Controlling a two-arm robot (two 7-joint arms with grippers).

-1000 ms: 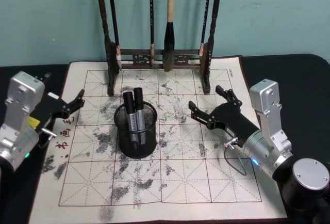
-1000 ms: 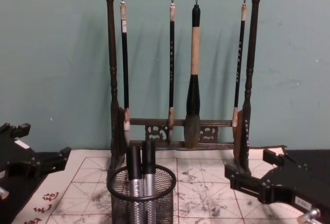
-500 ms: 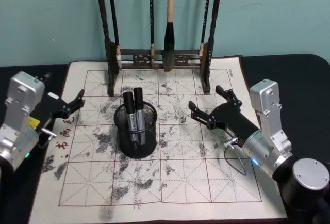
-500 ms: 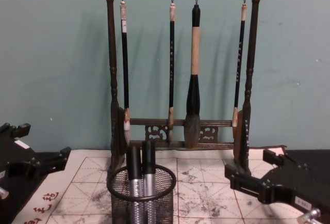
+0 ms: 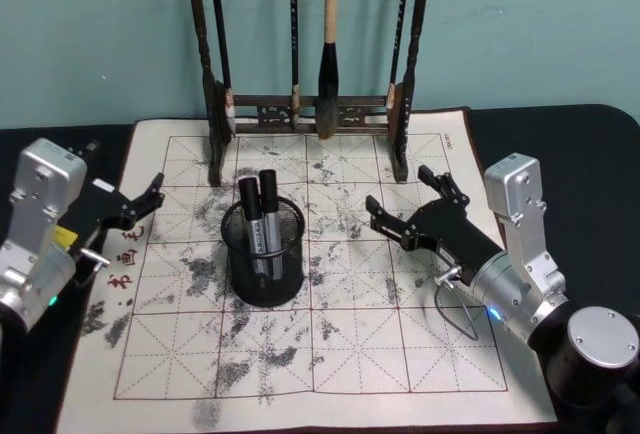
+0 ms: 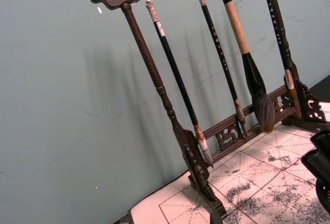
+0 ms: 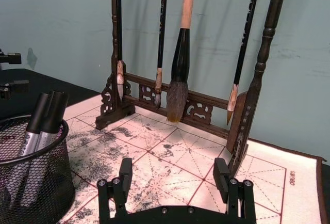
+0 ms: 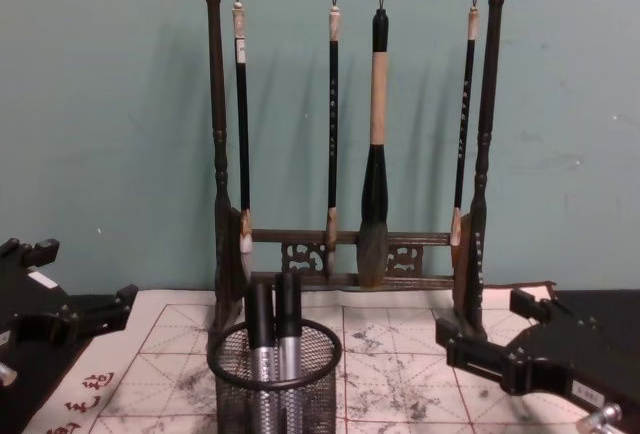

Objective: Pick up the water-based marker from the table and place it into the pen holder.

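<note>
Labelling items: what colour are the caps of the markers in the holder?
Black caps on silver-grey markers in the holder; head view shows it best.

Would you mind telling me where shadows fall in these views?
Chest view: the brush rack casts soft shadows on the teal wall to its left. Left wrist view: the same shadows lie beside the rack's slanted posts. Head view: a faint shadow lies on the mat beside the pen holder.

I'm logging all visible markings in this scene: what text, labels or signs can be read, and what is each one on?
"deli", printed sideways on the white felt calligraphy mat's corner.
Red characters on the mat's left edge: too blurred to read.
Print on the two silver markers in the black wire-mesh pen holder: too small to read.
</note>
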